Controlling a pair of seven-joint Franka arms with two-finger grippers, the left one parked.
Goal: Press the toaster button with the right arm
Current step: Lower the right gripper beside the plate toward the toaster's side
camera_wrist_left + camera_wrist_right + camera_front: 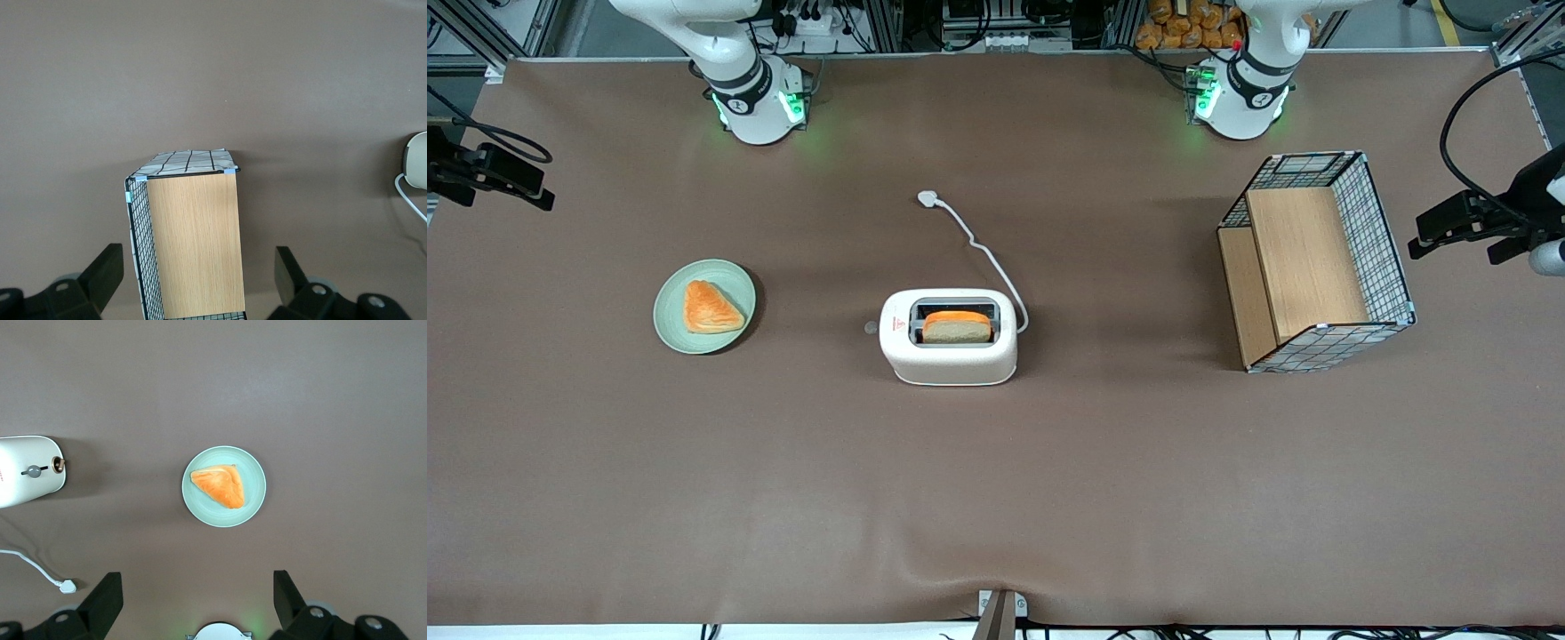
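- Front view: the toaster [948, 348] stands mid-table with a slice of bread [957, 327] upright in one slot. Its button [871, 328] sticks out of the short end that faces the plate [672, 320]. The plate carries a triangular pastry [711, 308] and lies toward the working arm's end. The cord [989, 260] runs from the toaster to a plug [929, 199] farther from the camera. A wire-and-wood basket [1316, 260] lies toward the parked arm's end. The right arm [734, 64] rises out of view.
- Right wrist view: the gripper [197, 603] hangs high above the plate, its fingers [103, 600] wide apart and holding nothing. The toaster's end and button [58, 464] are well apart from it.
- Left wrist view: the basket stands upright on the table [213, 80].
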